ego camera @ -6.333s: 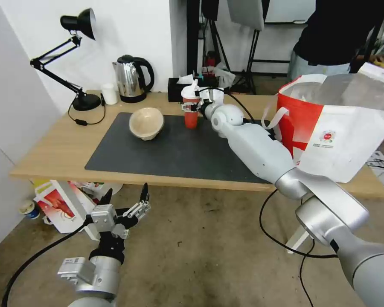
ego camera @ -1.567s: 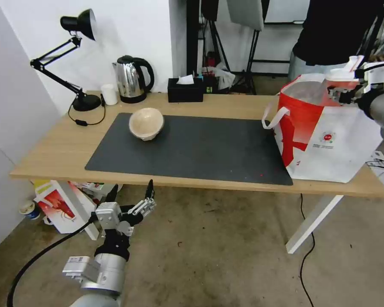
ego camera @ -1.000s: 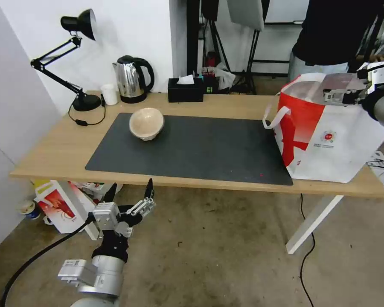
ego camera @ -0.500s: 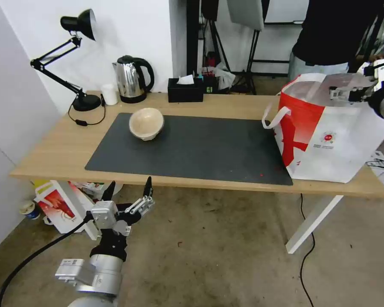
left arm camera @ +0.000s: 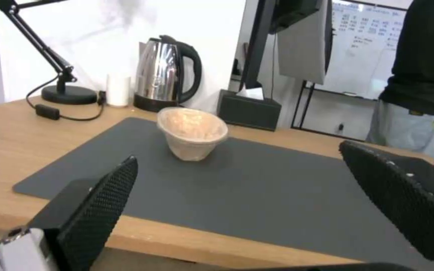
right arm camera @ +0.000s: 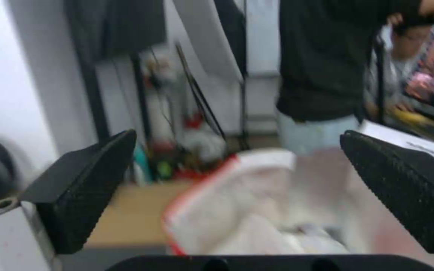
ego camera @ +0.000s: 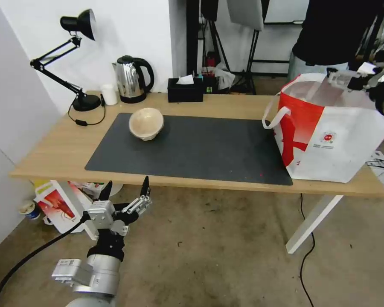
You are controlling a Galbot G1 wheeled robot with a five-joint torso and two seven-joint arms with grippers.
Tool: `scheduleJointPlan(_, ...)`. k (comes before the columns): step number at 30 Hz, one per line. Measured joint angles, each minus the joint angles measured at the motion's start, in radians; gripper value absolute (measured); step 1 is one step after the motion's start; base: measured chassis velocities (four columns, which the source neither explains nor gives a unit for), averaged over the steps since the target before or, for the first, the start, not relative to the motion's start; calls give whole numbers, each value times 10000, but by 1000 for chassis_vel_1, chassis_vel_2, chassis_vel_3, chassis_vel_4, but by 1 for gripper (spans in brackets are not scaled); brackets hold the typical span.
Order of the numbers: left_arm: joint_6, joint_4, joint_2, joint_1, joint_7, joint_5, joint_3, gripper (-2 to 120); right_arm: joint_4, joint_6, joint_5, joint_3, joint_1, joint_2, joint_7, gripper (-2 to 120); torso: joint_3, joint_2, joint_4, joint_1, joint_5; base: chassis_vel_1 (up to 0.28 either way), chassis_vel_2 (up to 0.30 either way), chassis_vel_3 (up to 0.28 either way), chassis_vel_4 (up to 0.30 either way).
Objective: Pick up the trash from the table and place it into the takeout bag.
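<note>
A beige paper bowl (ego camera: pixel 146 123) (left arm camera: pixel 193 133), a piece of the trash, leans tilted on the dark grey mat (ego camera: pixel 192 149) of the light-wood table (ego camera: pixel 51 149). At the table's right end stands the white and red takeout bag (ego camera: pixel 328 132) (right arm camera: pixel 257 210), its mouth wide open and showing the foil lining. Just above that mouth hovers my right gripper (ego camera: pixel 343 79) (right arm camera: pixel 237 136), open and holding nothing. In front of the table's front edge my left gripper (ego camera: pixel 126 196) (left arm camera: pixel 238 154) is open, pointing level toward the bowl.
Along the table's back edge stand a black desk lamp (ego camera: pixel 84 102), a steel kettle (ego camera: pixel 132 79), a small white cup (ego camera: pixel 109 94) and a black tissue box (ego camera: pixel 184 90). A person in black (ego camera: pixel 333 34) stands behind the bag. A red-and-white carton (ego camera: pixel 59 204) lies under the table.
My right gripper carried a red cup from the mat to over the bag, let it go and is now rising, open. The left gripper shifted slightly.
</note>
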Motion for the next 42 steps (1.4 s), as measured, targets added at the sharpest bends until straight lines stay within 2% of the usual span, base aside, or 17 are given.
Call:
scheduleJointPlan(1,-9,0,-33,24,0,23,-2,100,379,523,-362,20,-219,238,2,100,0,1,1,0,1,0,0,0,0)
scheduleJointPlan(3,-12,0,-50,39,0,34,-3,100,591,757,-581,53,-382,369,-2,100,0,0,1,0,2,0,0,0,0)
scheduleJointPlan(6,-18,-1,-81,87,0,100,-30,100,1731,1745,-2352,119,-1525,1141,-249,100,0,1,1,1,0,0,0,0,0)
scheduleJointPlan(7,-18,-1,-81,87,0,100,-30,100,1731,1745,-2352,119,-1525,1141,-249,100,0,1,1,1,0,0,0,0,0)
scheduleJointPlan(9,-19,-16,-85,117,0,129,-45,100,2165,2391,-3886,129,-2606,1661,-849,100,-1,1,-2,0,2,0,0,0,0)
scheduleJointPlan(10,-26,-26,-91,132,0,137,-46,100,2209,2798,-4718,133,-3179,1926,-1215,100,-1,1,-2,0,3,0,0,0,0)
scheduleJointPlan(12,-31,-29,-96,145,0,140,-45,100,2241,3053,-5196,133,-3531,2087,-1436,100,-1,1,-2,0,5,0,0,0,0)
scheduleJointPlan(13,-35,-29,-102,150,-1,141,-42,100,2253,3350,-5679,133,-3889,2262,-1652,100,0,1,-3,0,4,0,0,0,0)
scheduleJointPlan(14,-49,-30,-112,155,-4,144,-33,100,2251,3943,-6719,90,-4563,2688,-1915,100,-1,1,-3,0,3,0,0,0,0)
scheduleJointPlan(16,-55,-27,-118,149,-4,148,-26,100,2245,4280,-7391,51,-5016,3023,-2037,100,-1,1,-1,0,2,0,0,0,0)
scheduleJointPlan(21,-61,-12,-129,116,1,161,-20,100,2223,4973,-8510,-290,-5764,3633,-2195,100,-1,1,-1,0,1,0,0,0,0)
scheduleJointPlan(25,-87,3,-142,122,35,225,-2,100,2197,5610,-9768,-1134,-6715,4119,-2354,100,-1,1,-3,1,2,0,0,0,0)
scheduleJointPlan(30,-124,15,-168,132,99,294,2,100,2183,5999,-10715,-1856,-7320,4416,-2456,100,-1,1,0,2,1,0,0,0,0)
scheduleJointPlan(42,-246,47,-235,158,147,377,-2,100,1976,6933,-12072,-2445,-8472,4712,-2439,100,-1,1,-1,2,4,0,0,0,0)
